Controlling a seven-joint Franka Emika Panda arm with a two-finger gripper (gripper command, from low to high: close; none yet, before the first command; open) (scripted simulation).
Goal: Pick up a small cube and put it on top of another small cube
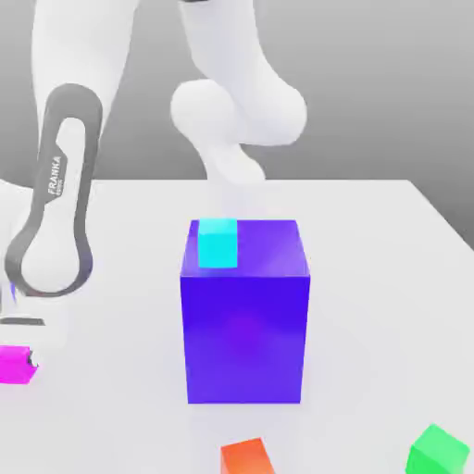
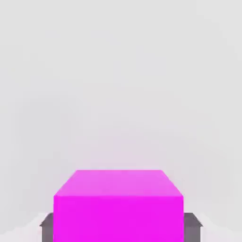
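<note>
While my claw (image 2: 118, 227) is closed on the magenta cube (image 2: 118, 208), the hand view shows a grey finger (image 2: 191, 226) at each side of it. From the exterior view I see this cube low at the table's (image 1: 389, 278) left edge, and the green cube (image 1: 437, 451) close by at the right, nearer than the blue block (image 1: 245, 324)

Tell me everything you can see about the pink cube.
The pink cube is small, bright magenta, with flat, plain, matte-looking faces and sharp edges. In the exterior view it sits at the far left edge, low on the white table, partly cut off by the frame. In the hand view dark grey fingers stand against two opposite sides of it: the end effector is shut on it. It sits level. No other cube touches it.
</note>
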